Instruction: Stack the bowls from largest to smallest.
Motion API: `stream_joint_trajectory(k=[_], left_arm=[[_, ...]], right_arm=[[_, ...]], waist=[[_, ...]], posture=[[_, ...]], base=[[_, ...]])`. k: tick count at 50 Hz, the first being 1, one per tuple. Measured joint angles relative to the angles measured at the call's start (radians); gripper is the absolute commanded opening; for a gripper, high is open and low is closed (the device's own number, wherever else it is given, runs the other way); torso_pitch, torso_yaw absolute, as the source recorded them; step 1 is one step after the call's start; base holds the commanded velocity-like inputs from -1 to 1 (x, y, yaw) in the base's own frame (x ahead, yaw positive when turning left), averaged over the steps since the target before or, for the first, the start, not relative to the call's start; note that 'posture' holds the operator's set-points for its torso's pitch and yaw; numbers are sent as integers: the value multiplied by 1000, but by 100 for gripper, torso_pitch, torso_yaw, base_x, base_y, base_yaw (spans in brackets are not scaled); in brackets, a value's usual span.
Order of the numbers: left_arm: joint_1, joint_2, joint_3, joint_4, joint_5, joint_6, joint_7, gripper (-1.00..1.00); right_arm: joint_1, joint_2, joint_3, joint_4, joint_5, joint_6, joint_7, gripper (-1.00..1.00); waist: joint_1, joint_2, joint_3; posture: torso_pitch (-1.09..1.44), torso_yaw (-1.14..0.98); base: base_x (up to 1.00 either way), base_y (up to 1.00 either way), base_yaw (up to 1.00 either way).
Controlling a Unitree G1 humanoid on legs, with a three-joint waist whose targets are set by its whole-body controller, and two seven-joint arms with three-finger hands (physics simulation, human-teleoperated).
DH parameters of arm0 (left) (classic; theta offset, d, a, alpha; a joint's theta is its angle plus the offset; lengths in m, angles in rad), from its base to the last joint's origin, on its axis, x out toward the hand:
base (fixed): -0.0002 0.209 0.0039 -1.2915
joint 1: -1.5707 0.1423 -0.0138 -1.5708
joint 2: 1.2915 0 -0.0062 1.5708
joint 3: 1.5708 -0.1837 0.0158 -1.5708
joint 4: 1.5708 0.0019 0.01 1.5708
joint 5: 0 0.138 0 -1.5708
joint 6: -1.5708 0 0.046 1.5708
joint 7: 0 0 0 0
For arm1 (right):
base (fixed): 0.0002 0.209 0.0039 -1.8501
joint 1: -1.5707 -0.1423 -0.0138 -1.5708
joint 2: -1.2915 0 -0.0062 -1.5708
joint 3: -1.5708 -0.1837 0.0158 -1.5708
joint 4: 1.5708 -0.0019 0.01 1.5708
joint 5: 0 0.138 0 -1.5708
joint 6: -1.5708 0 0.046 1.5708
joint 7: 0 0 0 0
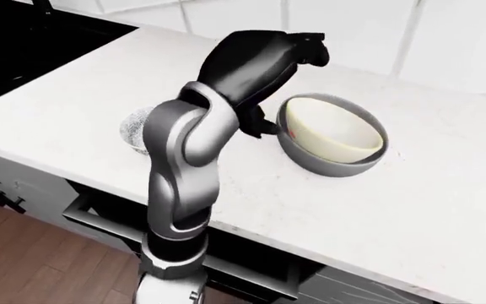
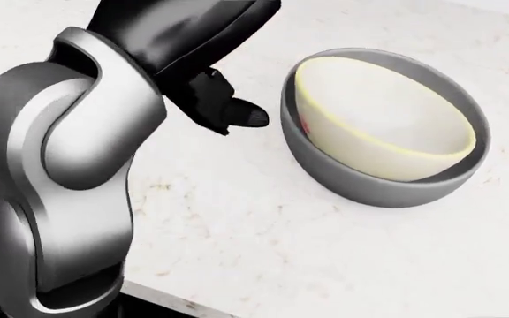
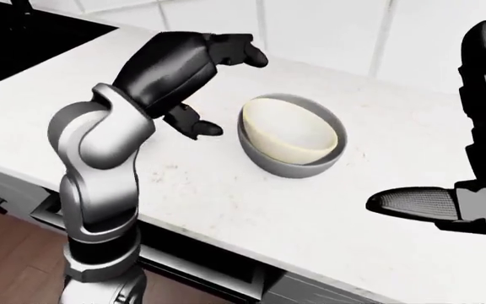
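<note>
Sitting inside the grey bowl (image 2: 361, 179) on the white tabletop (image 2: 263, 252), the cream bowl (image 2: 387, 132) leans toward its left wall, the left hand (image 3: 213, 88) hangs open and empty above-left of them, the right hand (image 3: 471, 164) spreads wide at the right-eye view's edge, and a patterned bowl (image 1: 135, 130) peeks from behind the left arm

My left arm (image 1: 180, 171) rises from the bottom of the eye views, elbow bent sharply, forearm angled up and to the right. My left hand (image 3: 194, 69) hangs raised with its fingers (image 3: 244, 53) spread apart, holding nothing. My right hand (image 3: 471, 164) shows at the right edge of the right-eye view, fingers splayed wide and empty.
</note>
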Motion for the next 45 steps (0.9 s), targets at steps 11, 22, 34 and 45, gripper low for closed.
stream_joint_trajectory(k=[11, 22, 34, 45], left_arm=[[79, 223, 116, -63, -72, 114, 16, 31], [199, 388, 222, -159, -202, 164, -60, 32], [363, 475, 290, -194, -317, 132, -82, 33], [444, 497, 319, -31, -273, -21, 29, 32]], right_arm=[[15, 54, 8, -3, -47, -5, 35, 100], [30, 108, 22, 11, -117, 2, 106, 100], [40, 154, 30, 19, -177, 2, 155, 100], [39, 172, 42, 16, -204, 7, 170, 100]], waist=[[-2, 13, -1], [-4, 23, -3], [-4, 37, -8], [-5, 39, -14]], posture=[[0, 0], [0, 0], [0, 0], [0, 0]], base=[[0, 0, 0], [0, 0, 0], [0, 0, 0], [0, 0, 0]])
